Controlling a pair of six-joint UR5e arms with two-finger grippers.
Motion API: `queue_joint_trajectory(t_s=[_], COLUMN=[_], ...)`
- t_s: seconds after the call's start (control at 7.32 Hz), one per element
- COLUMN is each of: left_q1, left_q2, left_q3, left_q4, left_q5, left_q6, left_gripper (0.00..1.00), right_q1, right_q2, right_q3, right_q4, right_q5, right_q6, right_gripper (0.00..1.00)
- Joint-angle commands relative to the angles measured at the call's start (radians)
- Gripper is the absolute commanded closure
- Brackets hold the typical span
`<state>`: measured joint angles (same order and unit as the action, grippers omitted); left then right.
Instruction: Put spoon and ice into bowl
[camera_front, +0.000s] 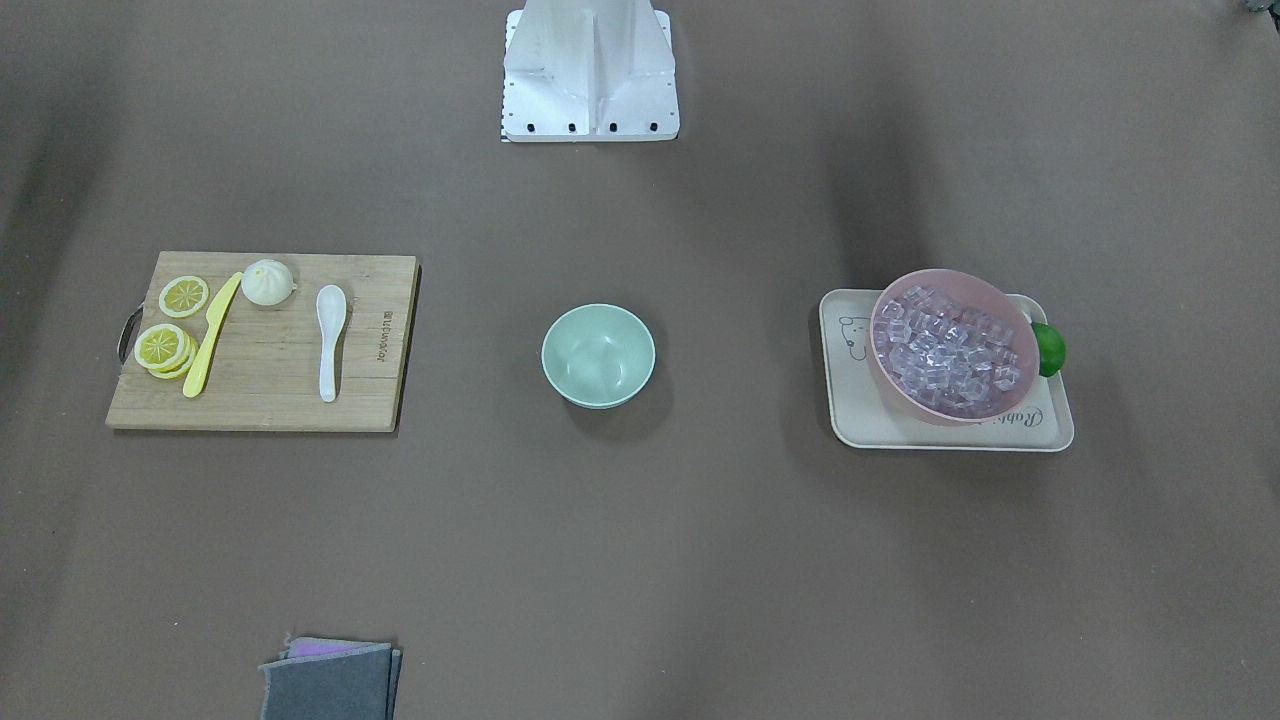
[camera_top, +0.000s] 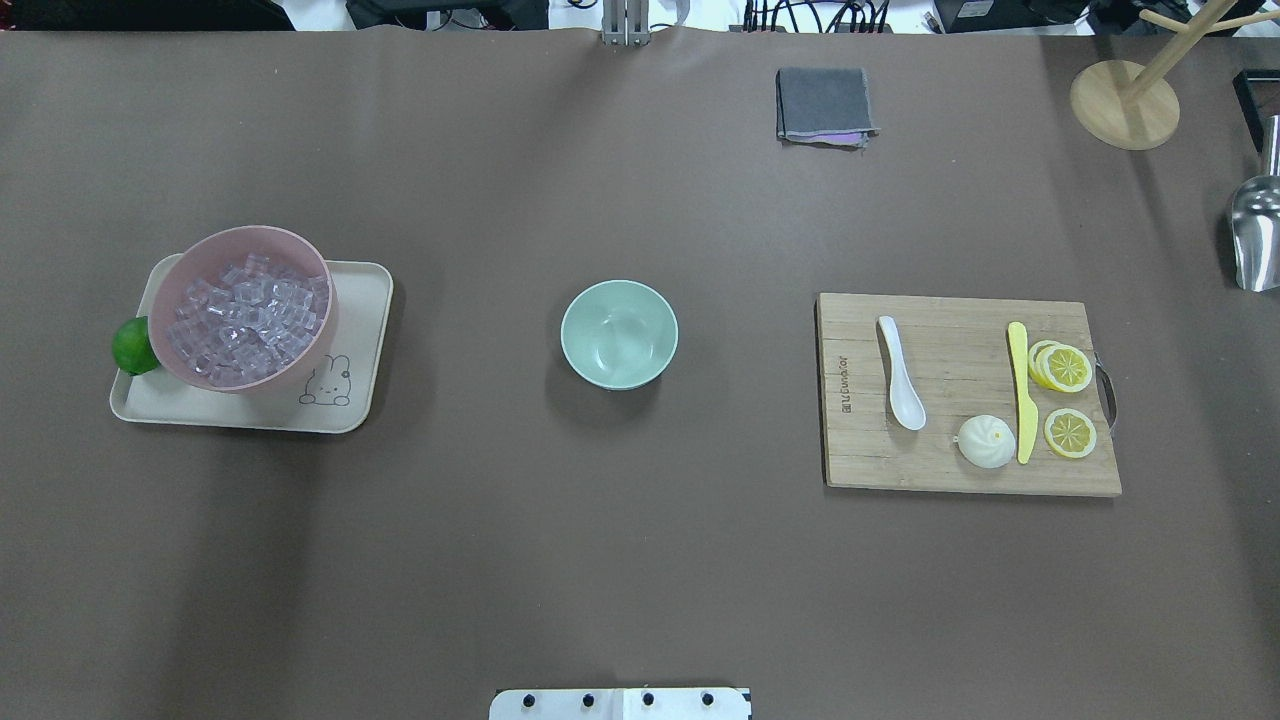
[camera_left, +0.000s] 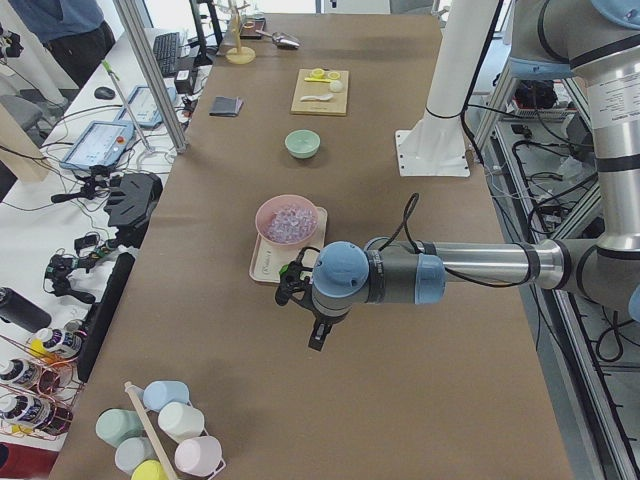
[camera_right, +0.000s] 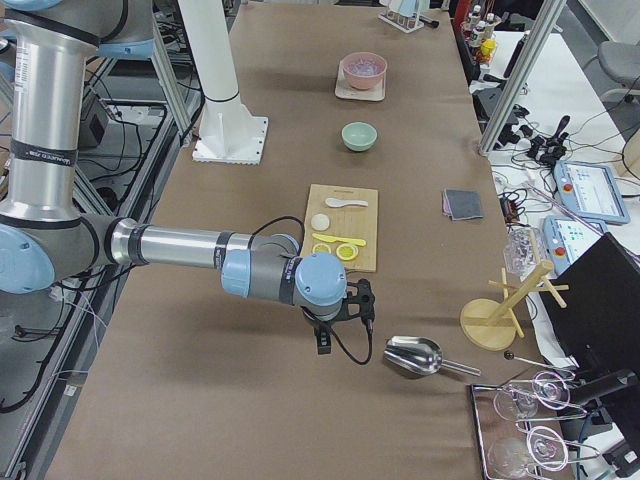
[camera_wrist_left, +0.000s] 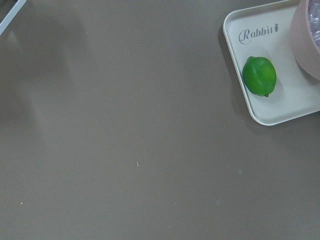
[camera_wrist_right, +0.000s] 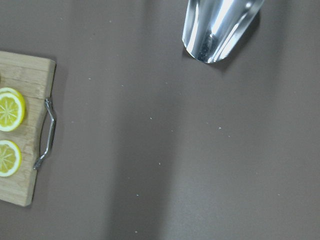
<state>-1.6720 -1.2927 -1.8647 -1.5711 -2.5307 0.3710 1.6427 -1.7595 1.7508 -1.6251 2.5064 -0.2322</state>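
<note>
1. The bowl (camera_top: 619, 334) stands empty in the middle of the table. It is between the two sides, so I think either arm can reach it.
2. The spoon (camera_top: 900, 372) lies flat on the cutting board (camera_top: 950, 465) at the robot's right. Its scoop points toward the robot, and it is apart from the yellow knife (camera_top: 1020, 390), so it looks free to take.
3. The ice (camera_top: 247, 317) fills the pink bowl (camera_top: 318, 350) on the tray (camera_top: 355, 300) at the robot's left, with a lime (camera_top: 132, 345) just beside it.
4. The left gripper (camera_left: 298, 290) hangs over bare table near the tray. The right gripper (camera_right: 321, 320) hangs past the board, near a metal scoop (camera_right: 415, 355). For both, I cannot tell how far the fingers are open, but they hold nothing.
</note>
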Motion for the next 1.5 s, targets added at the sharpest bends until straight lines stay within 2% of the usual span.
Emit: queue_joint_trajectory(t_s=[0.0, 0.14, 0.27, 0.55, 0.68, 0.82, 1.37], left_q1=[0.002, 0.006, 0.009, 0.064, 0.118, 0.152, 0.273], left_q2=[-0.011, -0.014, -0.020, -0.022, -0.057, -0.077, -0.201], left_q3=[-0.028, -0.054, -0.056, -0.056, -0.059, -0.059, -0.051], left_q4=[-0.003, -0.029, -0.088, -0.258, -0.276, -0.300, -0.300], left_q5=[-0.005, -0.003, -0.006, -0.006, -0.005, -0.003, 0.012], left_q6=[-0.106, -0.166, -0.263, -0.455, -0.583, -0.650, -0.802], left_gripper=[0.02, 0.02, 0.02, 0.02, 0.02, 0.02, 0.02], right_q1=[-0.046, -0.105, -0.171, -0.318, -0.398, -0.467, -0.829], right_q2=[0.003, 0.003, 0.003, 0.005, 0.032, 0.085, 0.305], right_q3=[0.114, 0.162, 0.167, 0.167, 0.167, 0.168, 0.139], right_q4=[0.017, 0.071, 0.188, 0.417, 0.471, 0.473, 0.461], right_q5=[0.014, 0.009, 0.002, -0.070, -0.117, -0.156, -0.441], right_q6=[0.225, 0.382, 0.531, 0.823, 0.932, 1.020, 1.226], right_gripper=[0.00, 0.00, 0.00, 0.01, 0.01, 0.01, 0.22])
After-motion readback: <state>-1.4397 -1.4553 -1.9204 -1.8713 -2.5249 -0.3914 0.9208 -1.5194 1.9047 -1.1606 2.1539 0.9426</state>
